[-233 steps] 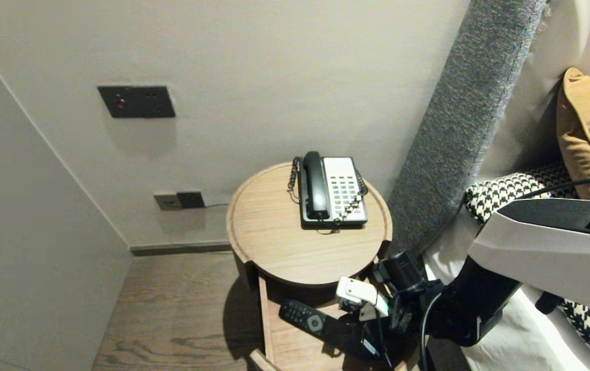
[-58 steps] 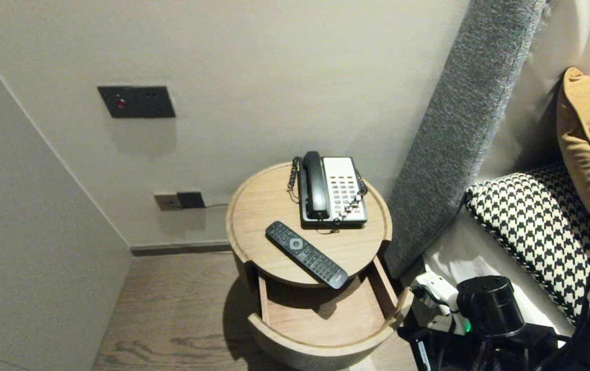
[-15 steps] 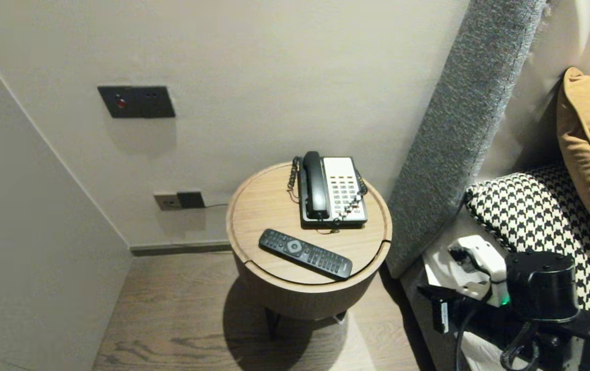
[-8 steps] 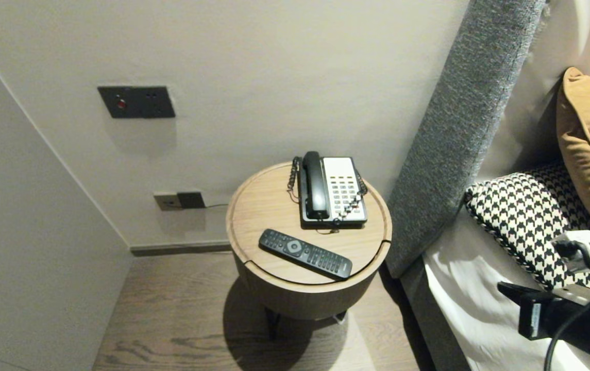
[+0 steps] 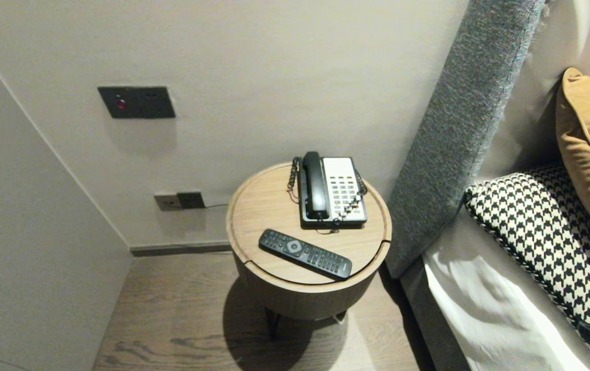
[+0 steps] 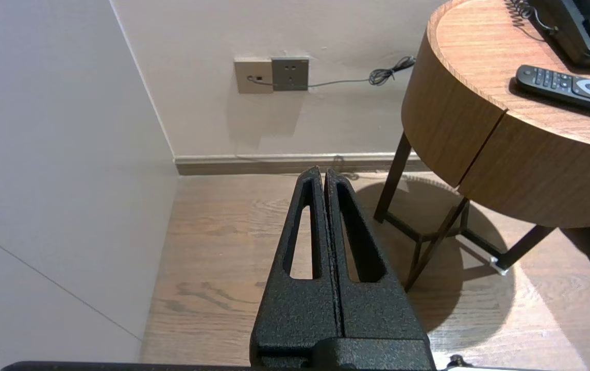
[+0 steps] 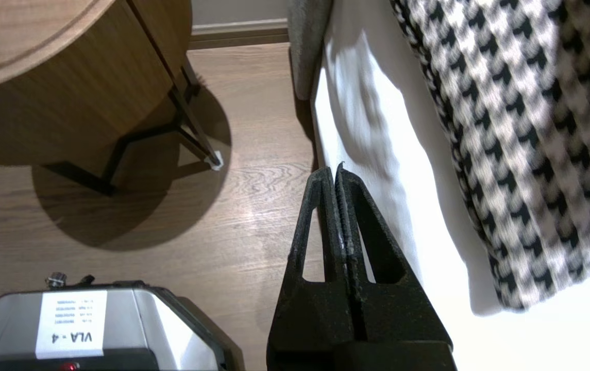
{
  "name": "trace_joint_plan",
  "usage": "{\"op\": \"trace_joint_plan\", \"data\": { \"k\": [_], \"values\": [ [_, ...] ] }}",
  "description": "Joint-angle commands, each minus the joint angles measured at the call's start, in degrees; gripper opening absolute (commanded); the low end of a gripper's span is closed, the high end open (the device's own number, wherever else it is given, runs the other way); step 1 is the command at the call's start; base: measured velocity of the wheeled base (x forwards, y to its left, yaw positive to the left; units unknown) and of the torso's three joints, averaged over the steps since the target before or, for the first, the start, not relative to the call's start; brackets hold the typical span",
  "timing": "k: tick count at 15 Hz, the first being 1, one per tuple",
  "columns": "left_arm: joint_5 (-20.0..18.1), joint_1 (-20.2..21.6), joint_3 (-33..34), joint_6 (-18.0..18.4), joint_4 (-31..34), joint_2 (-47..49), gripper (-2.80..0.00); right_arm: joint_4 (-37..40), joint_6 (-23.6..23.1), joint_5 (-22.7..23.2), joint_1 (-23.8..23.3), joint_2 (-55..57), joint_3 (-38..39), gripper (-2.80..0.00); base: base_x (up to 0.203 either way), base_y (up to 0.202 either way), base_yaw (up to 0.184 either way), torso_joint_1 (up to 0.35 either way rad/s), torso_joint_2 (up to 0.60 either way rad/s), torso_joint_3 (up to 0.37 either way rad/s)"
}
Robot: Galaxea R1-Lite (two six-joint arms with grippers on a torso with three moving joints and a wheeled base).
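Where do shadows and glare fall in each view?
Head view: the round table casts a dark shadow on the floor; left wrist view: that shadow borders a bright patch; right wrist view: glare on the floor, white sheet brightly lit.

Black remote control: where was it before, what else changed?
The black remote control went from the drawer, then open, onto the round wooden side table. The drawer is shut, and the right gripper, shut, drew back beside the bed. The black-and-white telephone stayed put; the left gripper hangs parked.
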Motion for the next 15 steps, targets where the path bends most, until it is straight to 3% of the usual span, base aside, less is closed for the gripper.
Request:
{"op": "trace_joint_plan", "data": {
  "k": [1,4,8,15],
  "values": [
    [0.02,0.02,0.00,-0.04,-0.06,-0.01,-2.80,3.31,-0.15,0.16,-0.58,-8.69,0.90,-2.80,0.000,0.000,0.000,0.000,0.00,0.000],
    [0.02,0.02,0.00,-0.04,-0.06,-0.01,-2.80,8.82,-0.31,0.26,-0.50,-18.23,3.81,-2.80,0.000,0.000,0.000,0.000,0.00,0.000],
    [0.02,0.02,0.00,-0.04,0.00,-0.01,-2.80,10.40,-0.81,0.00,-0.08,-26.28,8.42,-2.80,0.000,0.000,0.000,0.000,0.00,0.000],
    [0.02,0.02,0.00,-0.04,0.02,-0.01,-2.80,10.05,-0.93,-1.95,4.64,-30.17,9.26,-2.80,0.000,0.000,0.000,0.000,0.00,0.000]
  ]
}}
